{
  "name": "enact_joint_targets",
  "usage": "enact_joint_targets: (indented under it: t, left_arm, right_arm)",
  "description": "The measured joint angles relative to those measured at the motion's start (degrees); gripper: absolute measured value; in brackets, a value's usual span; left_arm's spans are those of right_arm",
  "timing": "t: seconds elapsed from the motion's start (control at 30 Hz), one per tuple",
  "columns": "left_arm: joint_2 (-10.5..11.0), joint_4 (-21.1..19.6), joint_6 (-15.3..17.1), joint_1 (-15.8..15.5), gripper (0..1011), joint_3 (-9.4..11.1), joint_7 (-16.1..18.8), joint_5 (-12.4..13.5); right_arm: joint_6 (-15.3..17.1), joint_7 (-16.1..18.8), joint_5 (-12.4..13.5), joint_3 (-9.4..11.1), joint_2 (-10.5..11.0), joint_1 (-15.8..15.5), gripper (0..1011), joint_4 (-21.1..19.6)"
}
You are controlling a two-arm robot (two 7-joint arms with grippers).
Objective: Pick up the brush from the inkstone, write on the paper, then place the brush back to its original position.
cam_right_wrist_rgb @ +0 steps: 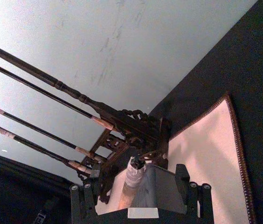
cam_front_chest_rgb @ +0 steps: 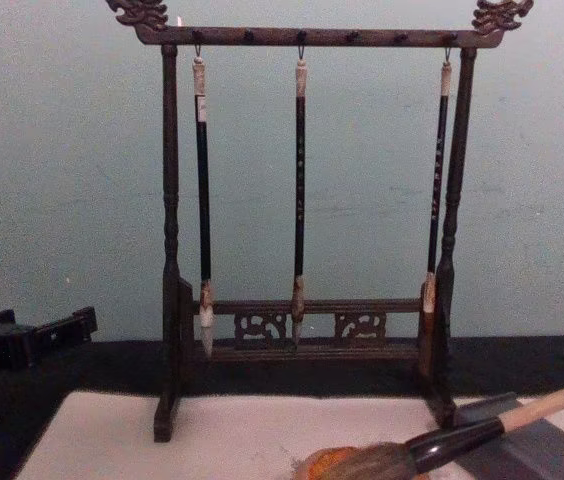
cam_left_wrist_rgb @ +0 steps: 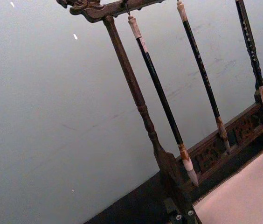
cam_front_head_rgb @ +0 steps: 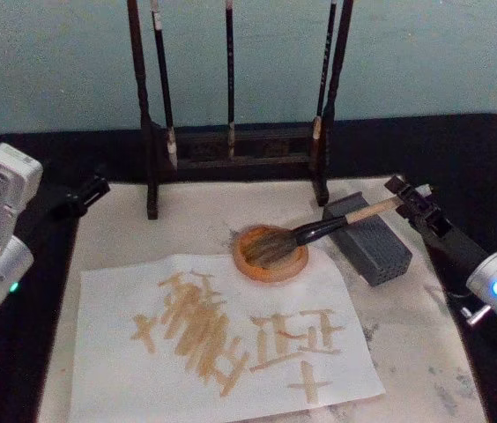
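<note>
The brush [cam_front_head_rgb: 321, 231] has a bushy grey-brown head, a glossy black collar and a thick pale tan handle. It lies slanted: its bristles rest in the round orange-brown inkstone [cam_front_head_rgb: 270, 275], and its handle runs up and to the robot's right across the top of a dark grey block [cam_front_head_rgb: 376, 251]. The handle's end lies between the spread fingers [cam_right_wrist_rgb: 194, 196] of the right gripper [cam_right_wrist_rgb: 139, 186]. There it sits nearer one finger than the other, and the pictures show no pinch on it. The paper [cam_front_head_rgb: 116, 295] lies flat on the near part of an off-white mat [cam_front_head_rgb: 416, 352] and carries brown strokes across its middle. Its far edge reaches the inkstone, which sits at or just over that edge. Beyond the inkstone, at the mat's far edge, stands a dark wooden rack [cam_front_chest_rgb: 302, 36] with three thin brushes [cam_front_chest_rgb: 202, 200] hanging from its top bar. A strip of bare mat runs between the rack's feet and the dish. To the right of the paper the mat is open and smudged with grey, out to where the black table [cam_front_head_rgb: 495, 159] begins. The left gripper [cam_front_head_rgb: 94, 189] hangs by the mat's far left corner, well apart from the paper, and its two tips are wide apart.
</note>
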Motion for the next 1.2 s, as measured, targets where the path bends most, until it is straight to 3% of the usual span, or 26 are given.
enact_joint_targets:
  t: [0.47, 1.07, 1.2]
  left_arm:
    - [0.0, 0.0, 0.0, 0.0, 1002, 0.0, 0.0, 0.0]
    - [0.0, 0.0, 0.0, 0.0, 1000, 0.0, 0.0, 0.0]
    - [0.0, 0.0, 0.0, 0.0, 1002, 0.0, 0.0, 0.0]
  right_arm:
    - [0.26, 0.57, 1.43, -2.17, 0.27, 1.36, 1008, 1.27]
    - [0.23, 0.45, 1.38, -1.94, 0.21, 1.25, 1008, 1.18]
    - [0.22, 0.43, 1.37, -1.92, 0.21, 1.23, 923, 1.16]
